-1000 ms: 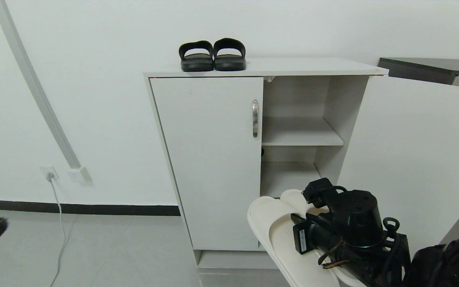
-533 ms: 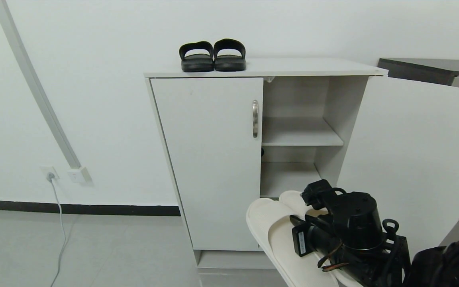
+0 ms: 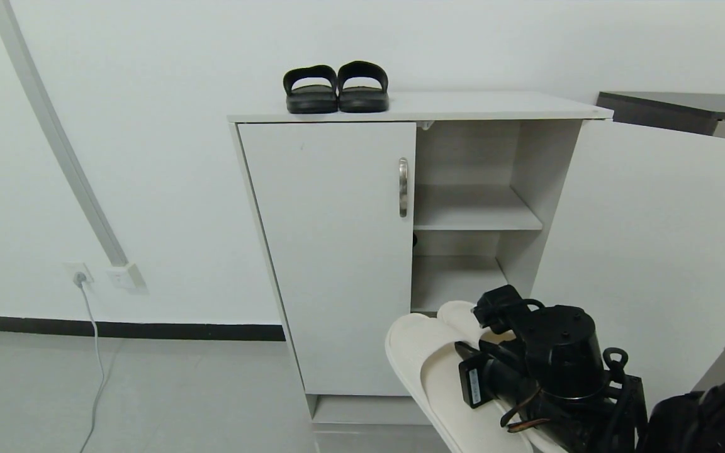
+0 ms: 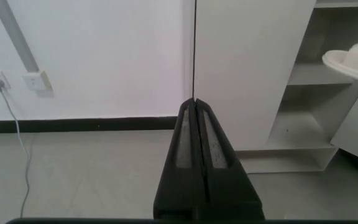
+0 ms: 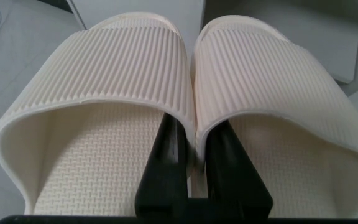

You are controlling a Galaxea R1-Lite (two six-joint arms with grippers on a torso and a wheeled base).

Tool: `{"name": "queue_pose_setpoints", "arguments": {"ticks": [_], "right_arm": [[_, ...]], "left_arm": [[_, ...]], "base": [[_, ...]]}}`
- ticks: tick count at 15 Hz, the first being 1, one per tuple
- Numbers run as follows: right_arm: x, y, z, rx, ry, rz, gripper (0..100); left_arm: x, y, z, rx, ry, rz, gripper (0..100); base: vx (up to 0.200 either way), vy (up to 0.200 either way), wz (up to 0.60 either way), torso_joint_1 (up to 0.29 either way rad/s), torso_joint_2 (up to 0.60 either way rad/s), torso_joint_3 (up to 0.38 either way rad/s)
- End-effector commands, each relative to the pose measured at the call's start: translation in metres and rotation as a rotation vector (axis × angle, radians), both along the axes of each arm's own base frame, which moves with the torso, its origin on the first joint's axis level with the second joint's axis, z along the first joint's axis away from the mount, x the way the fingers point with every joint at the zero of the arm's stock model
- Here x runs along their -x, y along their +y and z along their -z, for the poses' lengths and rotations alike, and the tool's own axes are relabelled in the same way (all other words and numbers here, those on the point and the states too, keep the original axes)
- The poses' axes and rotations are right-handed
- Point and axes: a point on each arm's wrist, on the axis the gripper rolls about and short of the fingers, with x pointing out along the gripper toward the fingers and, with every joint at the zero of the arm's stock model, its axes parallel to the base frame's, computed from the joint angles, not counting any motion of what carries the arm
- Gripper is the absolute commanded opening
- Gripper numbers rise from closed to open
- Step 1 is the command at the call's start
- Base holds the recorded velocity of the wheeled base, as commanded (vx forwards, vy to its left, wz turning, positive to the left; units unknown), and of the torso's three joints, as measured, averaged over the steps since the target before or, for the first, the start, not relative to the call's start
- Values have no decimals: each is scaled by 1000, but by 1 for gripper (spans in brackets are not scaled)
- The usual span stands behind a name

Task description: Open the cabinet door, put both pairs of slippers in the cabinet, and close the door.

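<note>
A pair of black slippers rests on top of the white cabinet, near its left end. The cabinet's right door is swung open, showing two bare shelves; the left door is closed. My right gripper is shut on a pair of white slippers, pinching their inner edges together, held low in front of the open compartment. My left gripper is shut with nothing in it, off to the cabinet's left above the floor.
The open door stands out toward me on the right. A dark-topped counter sits behind it. A wall socket with a cable and a diagonal conduit are on the left wall. Grey floor lies open to the left.
The white slippers in my right gripper have shifted slightly left and lower. A dark arm part at the lower left edge one second ago has left the head view.
</note>
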Motion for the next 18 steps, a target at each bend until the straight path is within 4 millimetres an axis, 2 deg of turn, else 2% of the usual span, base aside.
{"name": "queue_pose_setpoints", "arguments": {"ticks": [1, 4, 6, 9, 11, 14, 17, 18], "right_arm": [[-1, 2, -1, -6, -14, -4, 0], [-2, 8, -6, -27, -44, 7, 0], [-16, 20, -9, -35, -90, 116, 0], [-33, 35, 2, -28, -115, 270, 0], [-35, 38, 4, -17, -125, 306, 0], [-38, 36, 4, -18, -123, 316, 0], [-39, 37, 14, 2, -110, 320, 0], [-39, 37, 15, 4, -107, 319, 0]], "left_arm": [[0, 0, 1, 1, -7, -2, 0], [0, 0, 1, 16, -7, -2, 0], [0, 0, 1, 22, -7, 1, 0], [0, 0, 1, 22, -7, 1, 0], [0, 0, 1, 22, -7, 3, 0], [0, 0, 1, 22, -7, 3, 0], [0, 0, 1, 22, -7, 3, 0], [0, 0, 1, 22, -7, 3, 0]], "base": [[0, 0, 0, 0, 0, 0], [0, 0, 0, 0, 0, 0], [0, 0, 0, 0, 0, 0], [0, 0, 0, 0, 0, 0], [0, 0, 0, 0, 0, 0], [0, -200, 0, -1, 1, 1], [0, -200, 0, 6, 2, 1], [0, 0, 0, 0, 0, 0]]}}
